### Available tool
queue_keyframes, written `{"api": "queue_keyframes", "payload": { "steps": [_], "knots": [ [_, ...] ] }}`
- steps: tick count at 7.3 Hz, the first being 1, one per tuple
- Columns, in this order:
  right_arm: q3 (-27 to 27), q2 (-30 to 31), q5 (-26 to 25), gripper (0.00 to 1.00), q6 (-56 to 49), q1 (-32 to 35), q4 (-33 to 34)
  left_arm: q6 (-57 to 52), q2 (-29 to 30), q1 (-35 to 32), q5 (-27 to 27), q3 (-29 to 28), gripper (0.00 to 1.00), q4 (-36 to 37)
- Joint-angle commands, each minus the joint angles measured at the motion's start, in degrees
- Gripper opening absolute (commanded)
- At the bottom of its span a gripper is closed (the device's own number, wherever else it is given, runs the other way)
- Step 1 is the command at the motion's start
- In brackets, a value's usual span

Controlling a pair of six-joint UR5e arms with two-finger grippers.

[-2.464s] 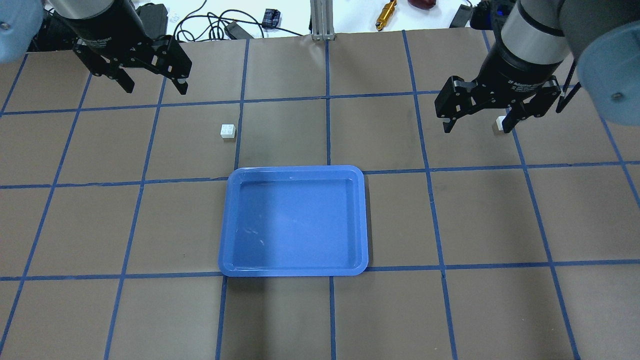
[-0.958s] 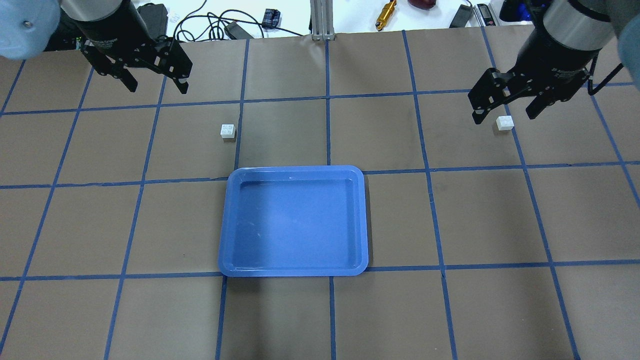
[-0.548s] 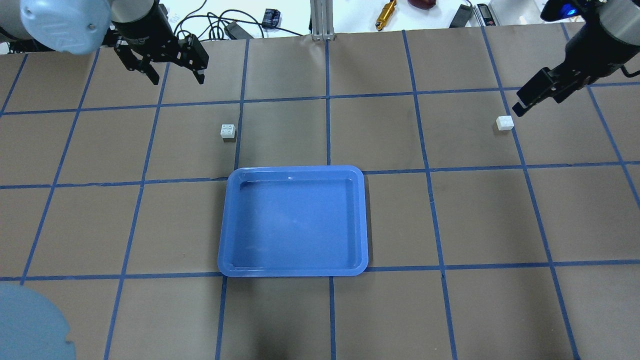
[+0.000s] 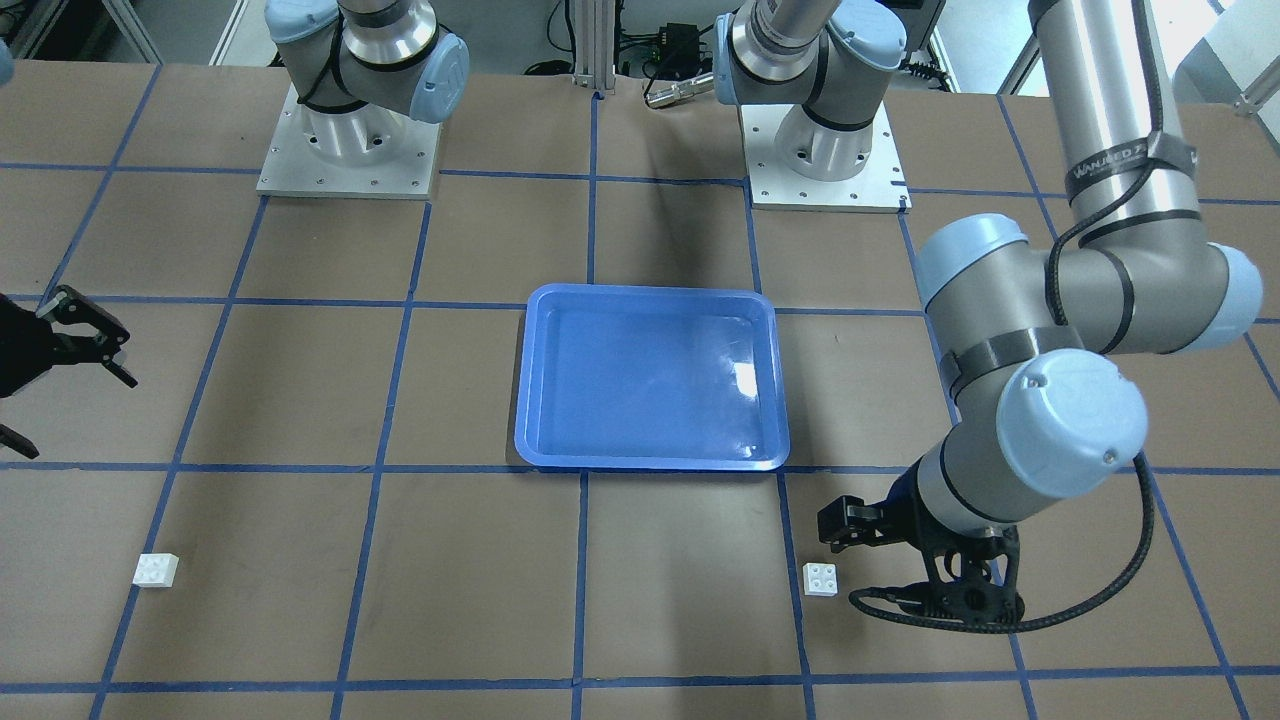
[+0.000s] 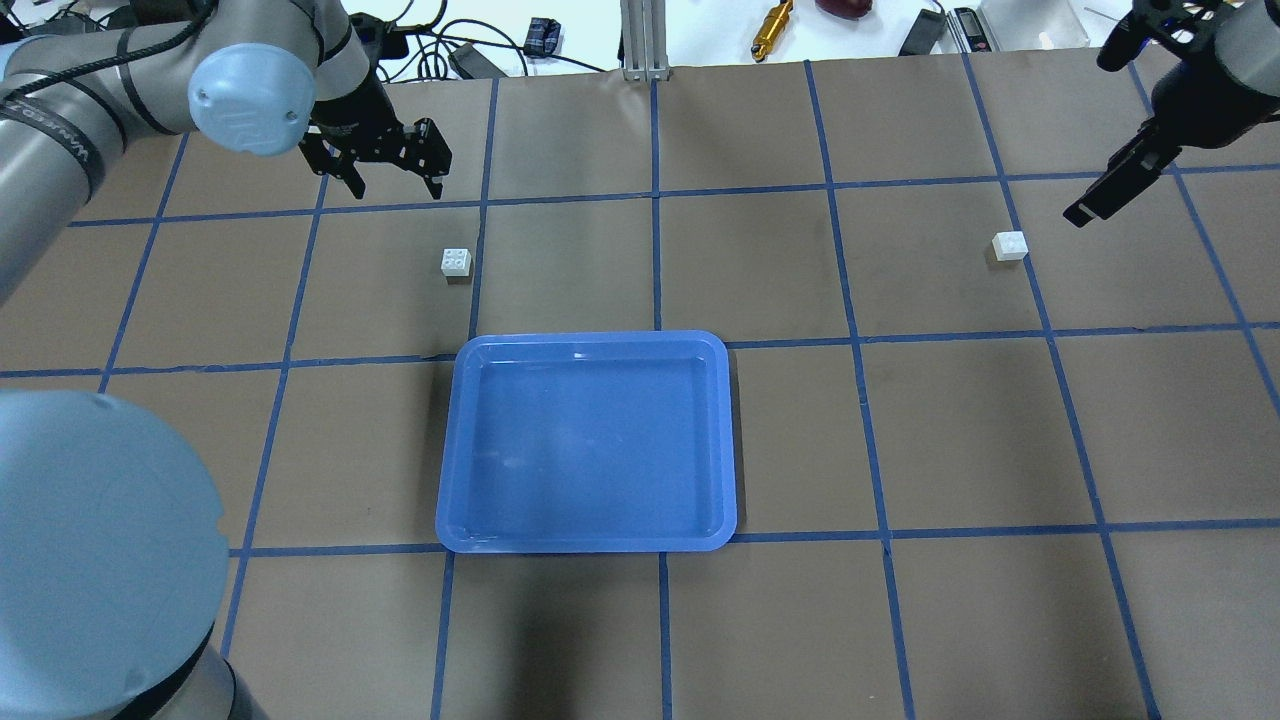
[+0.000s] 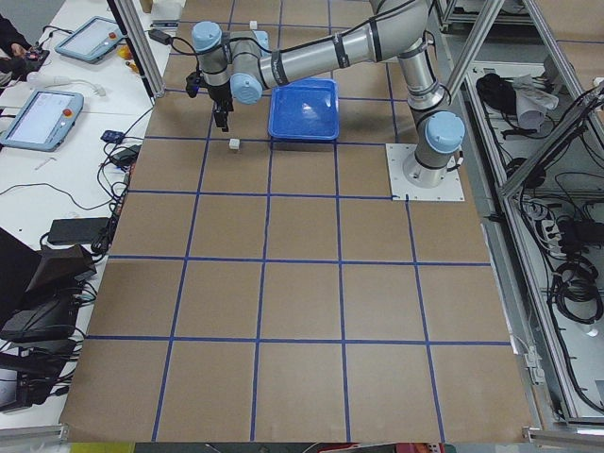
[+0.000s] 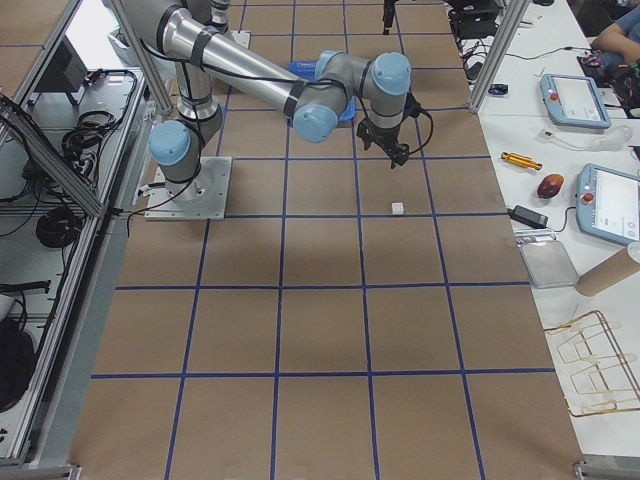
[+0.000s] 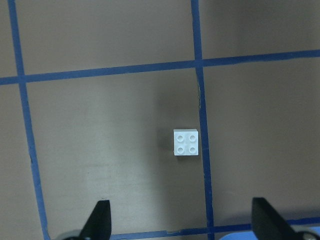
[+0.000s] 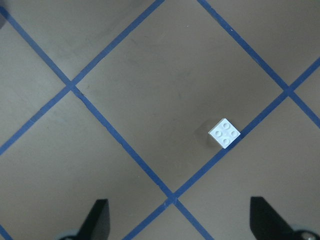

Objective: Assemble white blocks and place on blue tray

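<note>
Evidently pick-up step. Left hand wide open, empty; block on desk below, just ahead. Right hand wide open, empty; second block ahead, off-centre. Tray apart from both. Next: centre, descend, close.

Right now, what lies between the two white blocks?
Overhead view: only bare taped table between left block and right block; blue tray sits aside.

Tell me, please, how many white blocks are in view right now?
2. The left block lies just beyond the tray's far-left corner; the right block lies well off to the tray's right. Both are outside the tray; none appears hidden.
</note>
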State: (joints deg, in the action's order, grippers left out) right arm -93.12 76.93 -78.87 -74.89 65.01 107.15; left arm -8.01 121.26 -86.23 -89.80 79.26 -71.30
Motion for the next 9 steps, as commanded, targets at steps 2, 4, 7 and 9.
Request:
{"api": "queue_keyframes", "payload": {
  "steps": [2,4,7,9],
  "knots": [
    [0.04,-6.95,8.38,1.0,-11.85,-4.97,0.95,-1.04,1.96,-0.07,0.33,8.88,1.0,14.12],
    [-0.04,-7.4,8.3,1.0,-13.6,-5.16,1.13,-0.08,3.97,-0.16,0.33,9.07,0.97,14.69],
    [5.99,-14.76,8.12,0.99,-32.91,-5.16,2.18,1.51,4.95,-0.51,0.42,8.99,0.82,14.69],
    [10.05,-19.08,8.12,0.99,-33.12,-5.24,1.31,0.63,5.12,-0.43,0.5,8.81,0.62,15.74]
  ]
}}
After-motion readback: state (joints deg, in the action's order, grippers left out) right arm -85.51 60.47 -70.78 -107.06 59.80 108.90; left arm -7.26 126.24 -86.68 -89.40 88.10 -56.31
